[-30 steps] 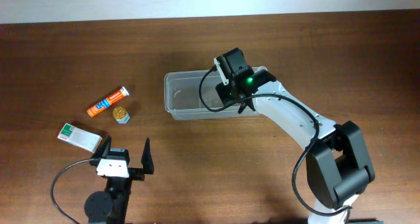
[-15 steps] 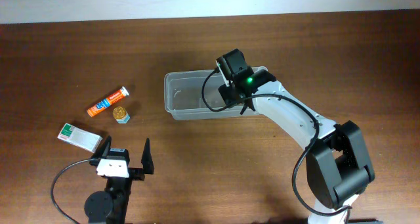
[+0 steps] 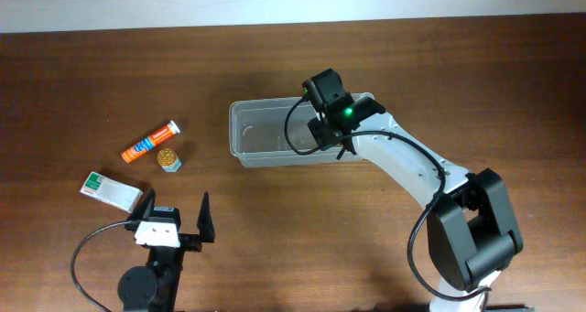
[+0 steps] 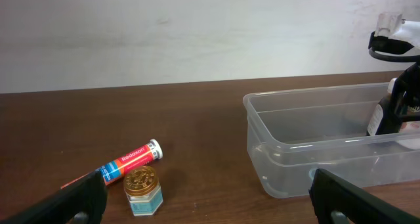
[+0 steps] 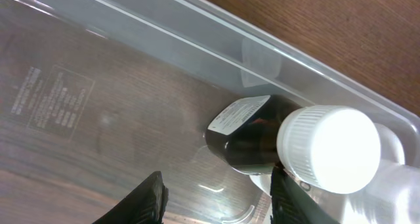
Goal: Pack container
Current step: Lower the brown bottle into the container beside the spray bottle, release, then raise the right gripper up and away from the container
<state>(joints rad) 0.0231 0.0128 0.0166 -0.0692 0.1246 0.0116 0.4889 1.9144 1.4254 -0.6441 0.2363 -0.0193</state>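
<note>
The clear plastic container (image 3: 261,134) sits at mid-table and also shows in the left wrist view (image 4: 315,138). My right gripper (image 3: 316,120) hangs over its right end, open (image 5: 213,201), with only the container floor (image 5: 98,99) between the fingers. A dark bottle with a white cap (image 5: 252,142) stands upright inside the container, just beside the right finger; it also shows in the left wrist view (image 4: 387,115). My left gripper (image 3: 174,222) is open and empty (image 4: 207,207) near the front edge, facing the container.
An orange tube (image 3: 151,142) (image 4: 128,161), a small jar with a gold lid (image 3: 168,158) (image 4: 143,190) and a white-and-green box (image 3: 111,190) lie on the table left of the container. A pale translucent object (image 5: 394,178) sits beside the bottle.
My right gripper has shifted slightly to the right over the container's right end. The left arm and the loose items have not moved.
</note>
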